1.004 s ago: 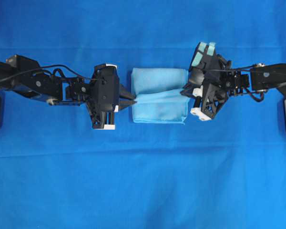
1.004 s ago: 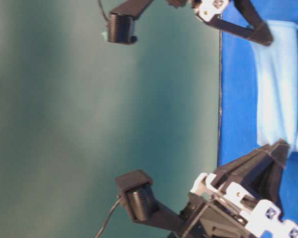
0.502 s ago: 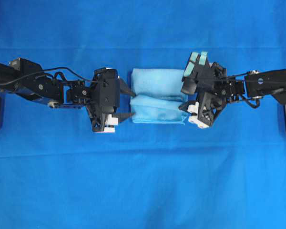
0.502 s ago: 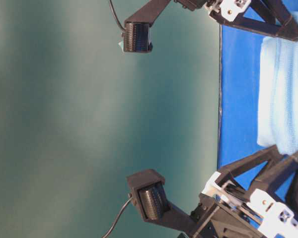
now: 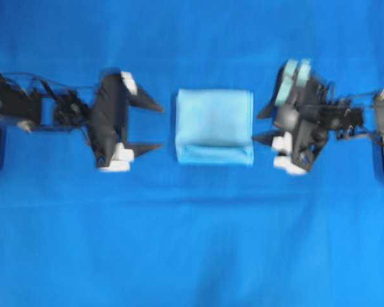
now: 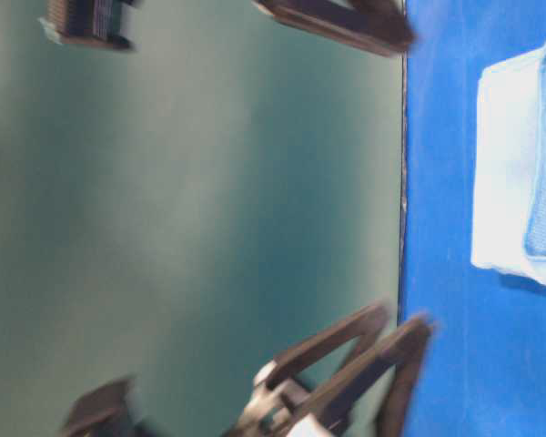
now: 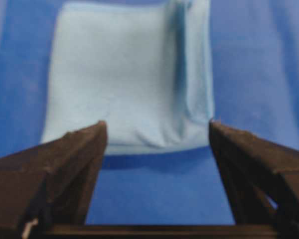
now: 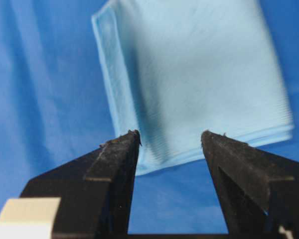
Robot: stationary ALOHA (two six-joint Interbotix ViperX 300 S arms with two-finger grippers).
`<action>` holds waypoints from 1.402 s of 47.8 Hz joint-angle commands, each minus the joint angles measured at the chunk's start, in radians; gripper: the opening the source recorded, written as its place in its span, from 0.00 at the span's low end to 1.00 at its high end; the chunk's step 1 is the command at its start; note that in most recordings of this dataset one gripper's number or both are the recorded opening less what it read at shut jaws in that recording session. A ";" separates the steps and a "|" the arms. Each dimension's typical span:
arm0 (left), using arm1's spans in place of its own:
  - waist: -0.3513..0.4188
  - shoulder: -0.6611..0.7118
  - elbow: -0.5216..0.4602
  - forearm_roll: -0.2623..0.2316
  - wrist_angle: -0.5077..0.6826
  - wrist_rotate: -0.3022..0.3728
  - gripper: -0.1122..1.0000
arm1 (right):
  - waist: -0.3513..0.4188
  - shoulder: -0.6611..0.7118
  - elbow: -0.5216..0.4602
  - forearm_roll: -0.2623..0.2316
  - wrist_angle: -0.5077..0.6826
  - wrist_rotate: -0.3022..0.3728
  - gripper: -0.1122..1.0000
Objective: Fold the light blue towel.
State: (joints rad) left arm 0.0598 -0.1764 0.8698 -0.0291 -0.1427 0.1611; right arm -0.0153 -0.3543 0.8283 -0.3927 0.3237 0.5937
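The light blue towel (image 5: 214, 126) lies folded into a small rectangle at the middle of the deep blue cloth. It also shows in the table-level view (image 6: 520, 164), the left wrist view (image 7: 129, 74) and the right wrist view (image 8: 194, 74). My left gripper (image 5: 155, 128) is open and empty, a short way left of the towel; in its wrist view (image 7: 157, 130) the jaws stand wide apart short of the towel's edge. My right gripper (image 5: 262, 125) is open and empty just right of the towel, likewise clear of it (image 8: 170, 135).
The large royal-blue cloth (image 5: 192, 243) covers the whole table. Its edge and the green wall (image 6: 209, 200) behind show in the table-level view. Both arms are blurred.
Both grippers have let go of the towel and drawn back outward, left arm to the left, right arm to the right. The lifted fold now lies flat on the towel.
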 commanded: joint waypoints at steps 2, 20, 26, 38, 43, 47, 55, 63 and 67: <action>-0.003 -0.138 0.028 0.002 0.012 -0.003 0.78 | 0.003 -0.110 0.008 -0.038 0.021 0.000 0.62; -0.009 -0.578 0.256 0.000 0.014 -0.043 0.77 | -0.009 -0.472 0.149 -0.143 0.021 0.002 0.62; -0.009 -0.716 0.324 0.000 0.018 -0.055 0.77 | -0.023 -0.589 0.225 -0.166 -0.009 0.002 0.62; -0.009 -0.902 0.426 0.000 0.066 -0.081 0.77 | -0.094 -0.753 0.396 -0.167 -0.138 0.009 0.62; -0.009 -0.937 0.459 0.000 0.078 -0.104 0.76 | -0.143 -0.787 0.454 -0.163 -0.198 0.011 0.62; -0.006 -0.954 0.480 0.000 0.077 -0.115 0.76 | -0.183 -0.792 0.486 -0.158 -0.242 0.012 0.62; 0.008 -0.968 0.505 0.000 0.075 -0.138 0.76 | -0.216 -0.762 0.505 -0.158 -0.291 0.012 0.62; 0.012 -0.966 0.505 0.000 0.077 -0.140 0.76 | -0.216 -0.755 0.509 -0.156 -0.295 0.012 0.62; 0.015 -0.966 0.506 0.000 0.077 -0.140 0.76 | -0.216 -0.755 0.508 -0.156 -0.295 0.012 0.62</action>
State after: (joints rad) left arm 0.0690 -1.1505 1.3867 -0.0276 -0.0614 0.0230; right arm -0.2286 -1.1213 1.3484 -0.5522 0.0383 0.6044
